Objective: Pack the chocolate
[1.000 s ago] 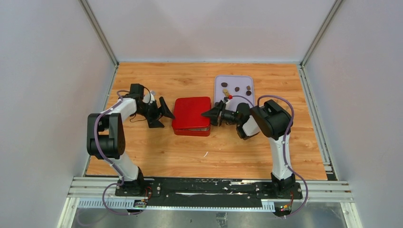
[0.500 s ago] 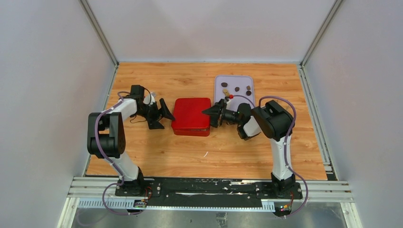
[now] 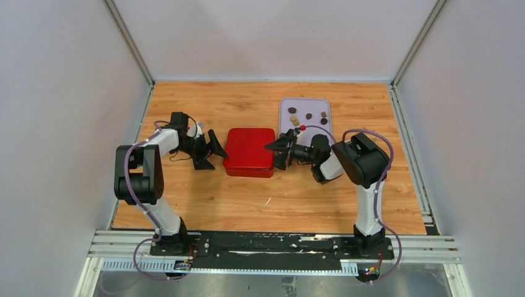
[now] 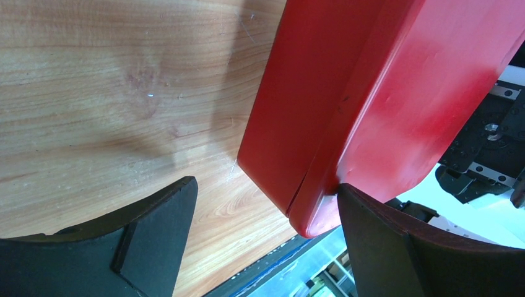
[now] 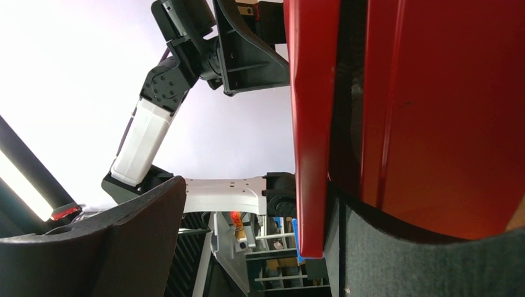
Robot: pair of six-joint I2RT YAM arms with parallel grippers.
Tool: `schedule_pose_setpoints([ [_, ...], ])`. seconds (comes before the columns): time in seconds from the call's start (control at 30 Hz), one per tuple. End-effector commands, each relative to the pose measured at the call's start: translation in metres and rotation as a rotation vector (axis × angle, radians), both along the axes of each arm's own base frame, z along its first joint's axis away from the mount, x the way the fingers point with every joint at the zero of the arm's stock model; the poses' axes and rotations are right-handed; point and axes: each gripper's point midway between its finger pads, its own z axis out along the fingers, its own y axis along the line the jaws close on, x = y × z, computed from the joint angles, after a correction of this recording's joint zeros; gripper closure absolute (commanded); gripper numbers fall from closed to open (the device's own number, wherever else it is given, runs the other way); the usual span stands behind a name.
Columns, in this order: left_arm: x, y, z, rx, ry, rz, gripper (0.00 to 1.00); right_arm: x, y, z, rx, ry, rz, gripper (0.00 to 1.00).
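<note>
1. The left jaws stand wide apart at the left edge of the red box [image 3: 249, 147], one finger [image 4: 402, 247] just beside its corner, gripping nothing.
2. The red box, lid not fully shut, lies mid-surface [image 3: 278, 198].
3. The right jaws stand open around the box's right edge, unclamped.
4. The chocolate [image 3: 308, 116] lies on the pale tray [image 3: 285, 105] behind them.

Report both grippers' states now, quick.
Left gripper: open, the red box corner between its fingers, not gripped.
Right gripper: open, box edge between its fingers, holding nothing.

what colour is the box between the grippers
The box is red, clearest from the top camera.
</note>
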Motion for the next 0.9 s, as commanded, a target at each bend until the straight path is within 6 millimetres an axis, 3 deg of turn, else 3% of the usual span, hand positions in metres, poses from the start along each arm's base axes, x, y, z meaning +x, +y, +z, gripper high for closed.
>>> schedule_pose_setpoints([
  [0.0, -0.005, -0.001, -0.009, 0.0, 0.025, -0.015, 0.12, -0.008, -0.006, 0.004, -0.036, -0.032, 0.027, 0.21],
  [0.23, -0.008, -0.003, -0.012, -0.002, 0.035, -0.024, 0.12, -0.011, -0.016, 0.003, -0.126, -0.058, 0.042, 0.2],
  [0.4, -0.008, -0.003, -0.013, -0.004, 0.038, -0.027, 0.12, -0.016, -0.027, -0.008, -0.242, -0.068, 0.069, 0.19],
  [0.87, -0.008, -0.009, -0.012, -0.014, 0.033, -0.05, 0.12, -0.017, -0.073, -0.021, -0.817, -0.267, 0.166, 0.17],
])
